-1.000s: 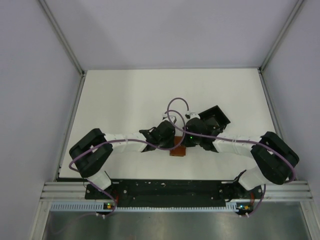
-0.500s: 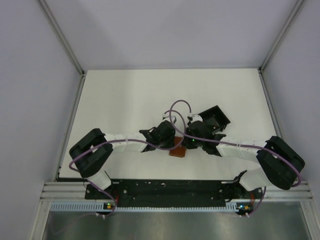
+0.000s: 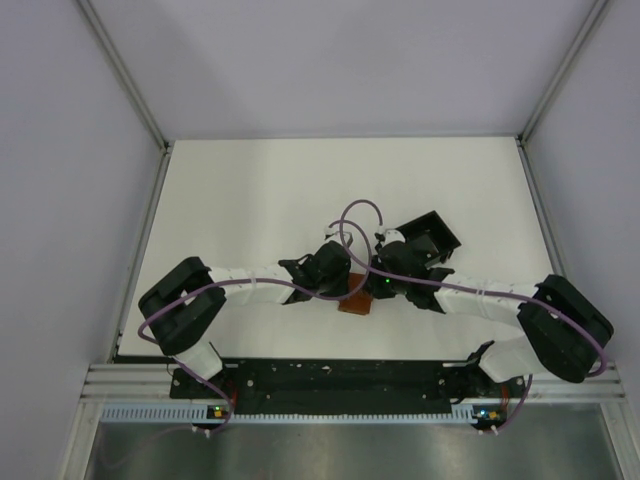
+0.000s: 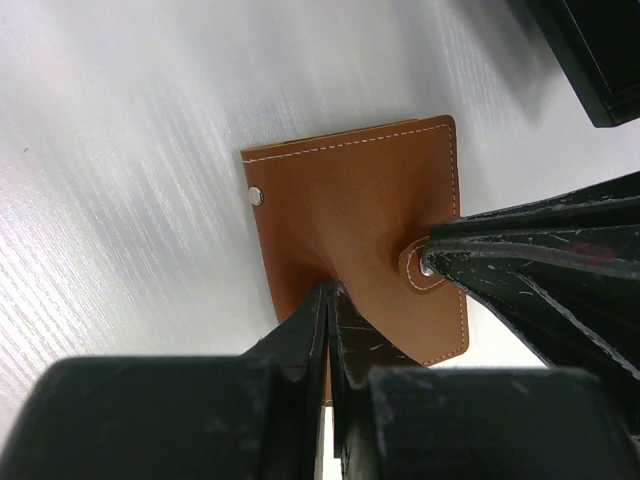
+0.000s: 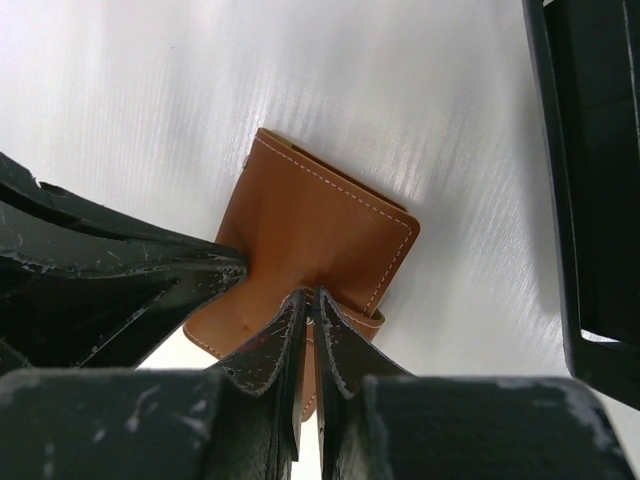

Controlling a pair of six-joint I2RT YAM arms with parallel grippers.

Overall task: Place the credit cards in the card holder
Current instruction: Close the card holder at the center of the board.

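Note:
The brown leather card holder (image 3: 355,304) lies folded shut on the white table between the two arms. It also shows in the left wrist view (image 4: 350,200) and in the right wrist view (image 5: 310,225). My left gripper (image 4: 329,289) is shut, its tips pressing down on the leather cover. My right gripper (image 5: 308,295) is shut on the short closing tab at the snap. Both grippers meet over the holder in the top view, the left (image 3: 346,284) and the right (image 3: 368,286). No credit cards are in view.
A black open-frame slotted box (image 3: 430,240) stands just behind and to the right of the grippers. It also shows in the left wrist view (image 4: 590,60) and the right wrist view (image 5: 590,180). Purple cables loop above the wrists. Grey walls bound the table.
The right arm's elbow and upper links have swung a little to the right. Both grippers stay on the card holder, which has not visibly moved.

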